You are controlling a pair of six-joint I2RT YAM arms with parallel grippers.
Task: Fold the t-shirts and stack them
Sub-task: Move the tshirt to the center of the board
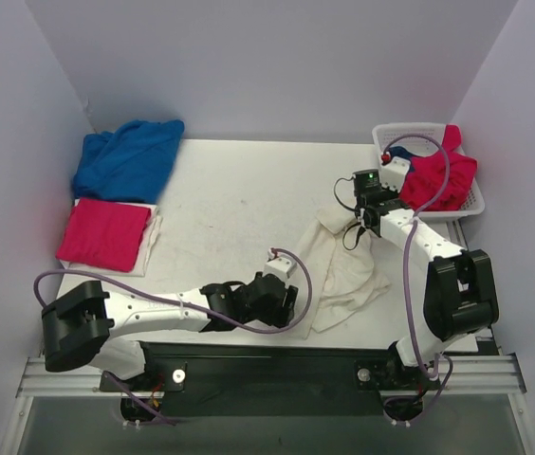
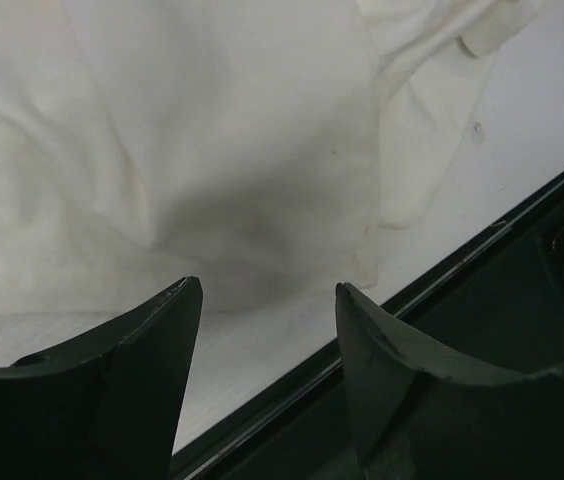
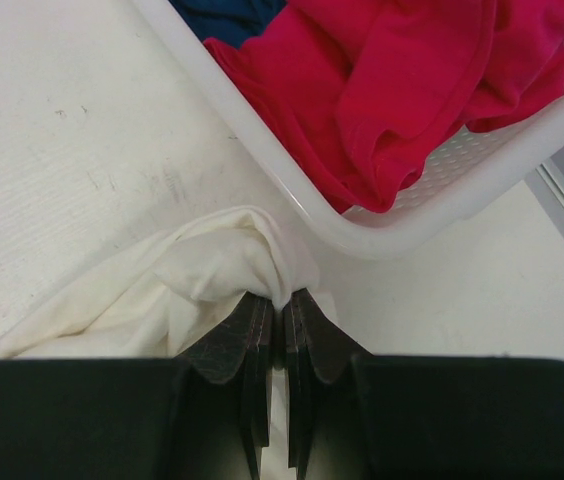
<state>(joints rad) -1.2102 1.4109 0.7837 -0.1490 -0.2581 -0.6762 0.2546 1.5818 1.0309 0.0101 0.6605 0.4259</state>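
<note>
The cream-white t-shirt [image 1: 345, 267] lies crumpled on the desk [image 1: 230, 209], right of centre. Its long axis runs from a far corner beside the basket [image 1: 396, 133] down toward the near edge. The right hand [image 3: 282, 300] is closed tight on a pinch of that far corner, just short of the basket wall. The left hand [image 2: 267, 290] sits low at the near edge with its fingers apart and nothing between them. The shirt's near hem lies straight ahead of it, close but seemingly not touched. The near end therefore looks to be the left hand's to take, by reaching forward over the hem.
</note>
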